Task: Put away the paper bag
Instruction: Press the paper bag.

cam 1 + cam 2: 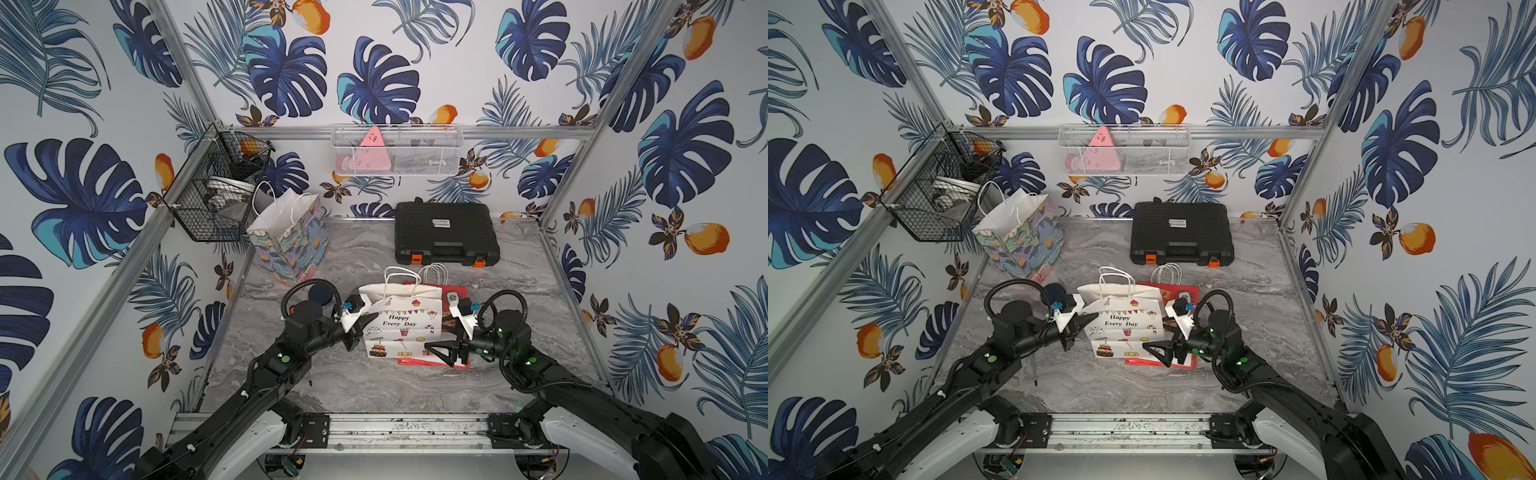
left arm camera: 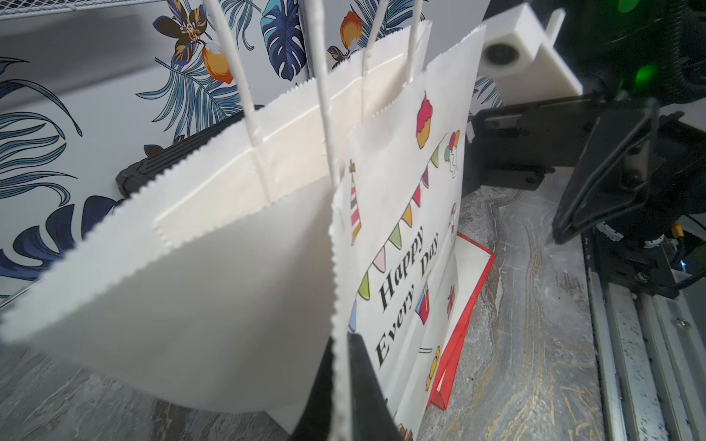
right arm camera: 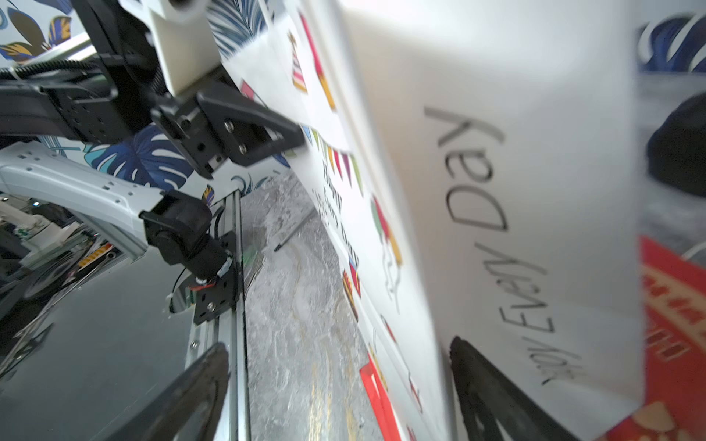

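The white paper bag printed "Happy Every Day" stands upright mid-table, its mouth open and its handles up. My left gripper is shut on the serrated top edge of the paper bag at its left side. My right gripper is open at the bag's lower right corner. One finger is in front over the table, the other lies against a printed panel of the paper bag. A flat red bag lies under and behind it.
A floral gift bag stands at the back left below a black wire basket. A black case lies at the back. A white mesh basket hangs on the rear rail. A dark round object sits behind my left arm.
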### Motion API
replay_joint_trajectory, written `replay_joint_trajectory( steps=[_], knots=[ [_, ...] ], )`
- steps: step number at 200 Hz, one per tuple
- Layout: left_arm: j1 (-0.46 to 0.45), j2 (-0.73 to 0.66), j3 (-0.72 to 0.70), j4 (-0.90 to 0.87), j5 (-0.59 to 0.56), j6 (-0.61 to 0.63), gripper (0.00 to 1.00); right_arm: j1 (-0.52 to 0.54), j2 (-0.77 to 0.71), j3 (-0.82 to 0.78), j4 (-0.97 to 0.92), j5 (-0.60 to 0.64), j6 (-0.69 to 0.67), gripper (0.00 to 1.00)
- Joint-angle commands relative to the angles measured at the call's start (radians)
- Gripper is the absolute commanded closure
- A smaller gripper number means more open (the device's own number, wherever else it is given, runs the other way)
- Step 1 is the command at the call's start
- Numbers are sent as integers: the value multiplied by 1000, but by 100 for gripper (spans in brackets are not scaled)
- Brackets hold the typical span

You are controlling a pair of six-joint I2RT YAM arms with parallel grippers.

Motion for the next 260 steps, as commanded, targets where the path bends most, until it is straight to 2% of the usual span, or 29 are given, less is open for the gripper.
replay_joint_trajectory(
  steps=[1, 23, 37, 66, 116, 141, 170, 206, 227, 260],
  knots=[
    [2, 1, 1, 26, 10, 11, 92, 0, -115, 27, -98, 254, -108, 5],
    [3, 2, 0, 29, 14, 13, 92, -3, -149, 101, -238, 437, -225, 0],
    [2, 4, -4, 34, 19, 12, 92, -6, -113, 163, -311, 454, -288, 0],
    [2, 1, -8, 31, 21, 10, 92, -34, 7, 290, -466, 284, -405, 0],
    [2, -2, -12, 30, 28, 5, 91, -173, 146, 389, -441, 18, -402, 0],
    [3, 1, -13, 33, 33, 1, 91, -192, 222, 442, -441, -168, -433, 0],
    [3, 7, -15, 44, 41, -13, 91, -190, 327, 495, -418, -324, -454, 1],
    [2, 14, -16, 60, 33, -35, 91, -187, 394, 485, -340, -414, -456, 15],
    [2, 25, -19, 88, 39, -65, 89, -179, 403, 458, -254, -405, -424, 26],
    [3, 43, -7, 103, 37, -98, 84, -153, 436, 464, -237, -368, -431, 44]
  ],
)
